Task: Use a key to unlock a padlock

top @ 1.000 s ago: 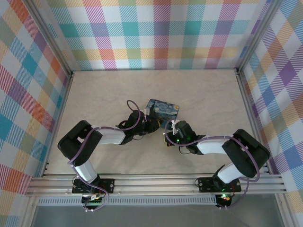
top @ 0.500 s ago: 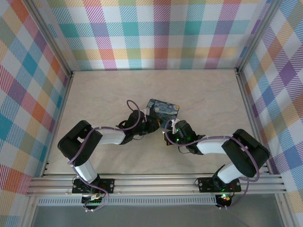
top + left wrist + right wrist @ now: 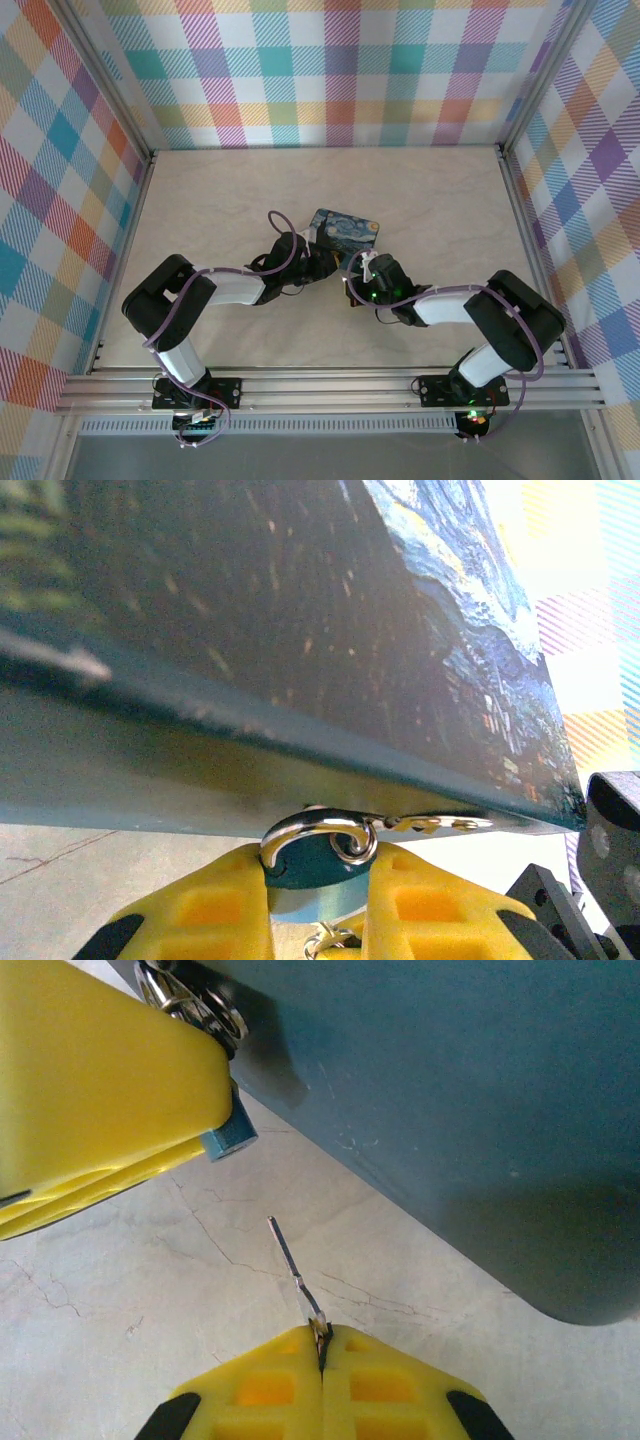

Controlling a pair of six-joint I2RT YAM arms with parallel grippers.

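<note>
My left gripper (image 3: 318, 900) is shut on the small blue padlock (image 3: 315, 865). Its silvery shackle (image 3: 310, 830) presses against the underside edge of the painted tin (image 3: 300, 630). A small ring with a spare key (image 3: 440, 825) hangs at the shackle. My right gripper (image 3: 322, 1345) is shut on the thin key (image 3: 292, 1260), whose blade points up-left toward the padlock (image 3: 228, 1138). A gap of bare table separates the key tip from the padlock. In the top view both grippers, left (image 3: 325, 262) and right (image 3: 352, 290), meet just in front of the tin (image 3: 345, 230).
The dark-blue tin (image 3: 450, 1090) looms close on the right of the key, tilted off the beige table (image 3: 150, 1280). The left gripper's yellow finger (image 3: 90, 1090) stands at the upper left in the right wrist view. Plaid walls (image 3: 330, 70) enclose the table.
The right arm has crept very slightly to the left. Both grips are unchanged.
</note>
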